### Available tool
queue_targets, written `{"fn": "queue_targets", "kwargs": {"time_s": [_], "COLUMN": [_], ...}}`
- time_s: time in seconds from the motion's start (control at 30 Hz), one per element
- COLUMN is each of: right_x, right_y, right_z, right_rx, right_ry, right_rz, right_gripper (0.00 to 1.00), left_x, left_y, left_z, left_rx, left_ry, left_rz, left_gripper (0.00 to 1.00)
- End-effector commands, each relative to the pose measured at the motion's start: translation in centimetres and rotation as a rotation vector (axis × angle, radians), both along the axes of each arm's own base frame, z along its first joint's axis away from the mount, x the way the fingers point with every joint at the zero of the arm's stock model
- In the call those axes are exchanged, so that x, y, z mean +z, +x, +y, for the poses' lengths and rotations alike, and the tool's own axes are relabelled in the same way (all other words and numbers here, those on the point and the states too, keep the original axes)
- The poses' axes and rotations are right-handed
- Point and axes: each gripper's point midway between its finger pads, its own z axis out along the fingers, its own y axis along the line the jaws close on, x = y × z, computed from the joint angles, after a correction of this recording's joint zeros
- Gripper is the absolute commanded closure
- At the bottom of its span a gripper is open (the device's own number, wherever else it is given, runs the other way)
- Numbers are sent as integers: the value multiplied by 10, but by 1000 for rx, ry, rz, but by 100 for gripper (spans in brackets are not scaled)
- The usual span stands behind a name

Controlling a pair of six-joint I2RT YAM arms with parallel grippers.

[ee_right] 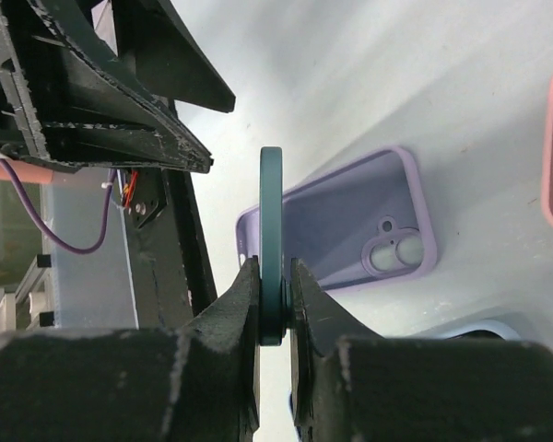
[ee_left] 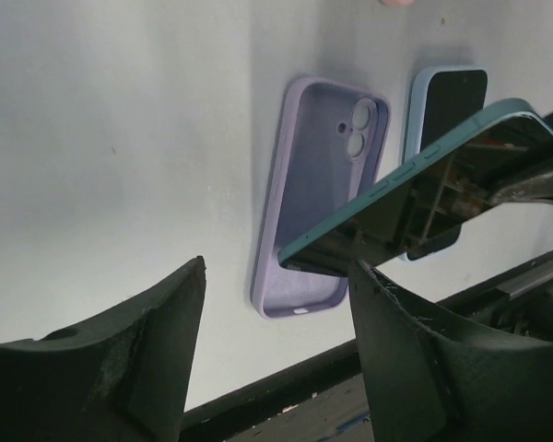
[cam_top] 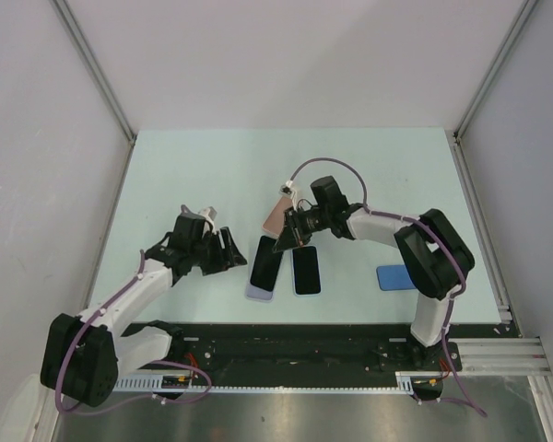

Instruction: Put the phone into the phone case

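The empty lilac phone case (ee_left: 318, 198) lies flat on the table, open side up, camera cut-out at its far end. It also shows in the right wrist view (ee_right: 350, 226) and, in the top view (cam_top: 258, 293), mostly covered by the phone. My right gripper (ee_right: 274, 276) is shut on the teal-edged phone (ee_right: 271, 203) and holds it tilted just above the case (cam_top: 266, 262). In the left wrist view the phone (ee_left: 415, 180) slants over the case's right side. My left gripper (ee_left: 276, 368) is open and empty, just left of the case (cam_top: 219, 250).
A second phone in a light-blue case (cam_top: 306, 270) lies right of the lilac case. A pink case (cam_top: 276, 216) lies behind it. A blue case (cam_top: 394, 276) lies near the right arm's base. The table's black front rail (ee_left: 286, 387) is close.
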Motion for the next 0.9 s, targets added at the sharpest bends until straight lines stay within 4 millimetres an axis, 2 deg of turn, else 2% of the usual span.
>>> {"fn": "queue_targets", "kwargs": {"time_s": [0.0,0.1,0.2,0.3,0.33,0.4,0.43,0.53,0.63,0.87], "right_x": [8,4,-6,-12,-14,-16,-18,-20,-21,-22], "right_y": [-4,-1,-4,-4,-4,-2,0,1,4,4], "right_z": [8,10,10,9,8,7,6,5,2,1], "right_rx": [123,126,141,145,146,138,134,129,126,148], "right_ry": [45,39,37,36,34,28,25,22,27,46], "right_rz": [-26,-19,9,23,31,28,30,33,35,38], "right_gripper": [94,94,94,94,94,94,94,94,94,92], "left_x": [5,2,-3,-4,-3,-2,-1,-6,-18,-38], "left_y": [-3,-7,-17,-30,-34,-43,-46,-63,-75,-87], "left_z": [-13,-15,-20,-22,-23,-28,-30,-36,-39,-41], "left_rx": [-23,-39,-55,-68,-66,-91,-90,-108,-103,-99], "left_ry": [-101,-118,-154,-188,-203,-225,-236,-243,-221,-154], "left_rz": [-20,-13,11,22,17,21,26,54,87,131], "left_gripper": [33,36,45,61,70,80,88,99,100,100]}}
